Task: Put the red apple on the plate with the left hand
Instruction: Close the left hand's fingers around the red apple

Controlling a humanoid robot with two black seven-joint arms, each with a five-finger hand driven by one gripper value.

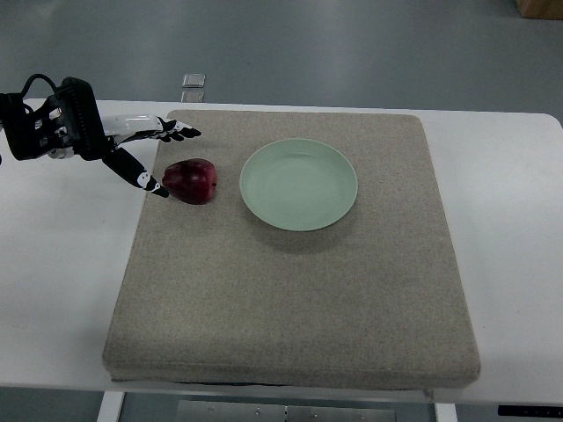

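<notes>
Lying on a white table [510, 229] over a grey floor, a tan mat [290, 299] holds 1 dark red apple [190, 181] beside a green plate [299, 185]; left hand [132, 151] fingers spread, holding nothing

A white bench [510, 229] carries 1 large square mat [290, 290] of coarse beige-grey fabric, which covers most of its top and reaches almost to its near edge. Beyond the bench's far edge, 1 small clear object [193, 81] sits on the grey floor [352, 44]. A brown corner [538, 7] shows top right.
</notes>
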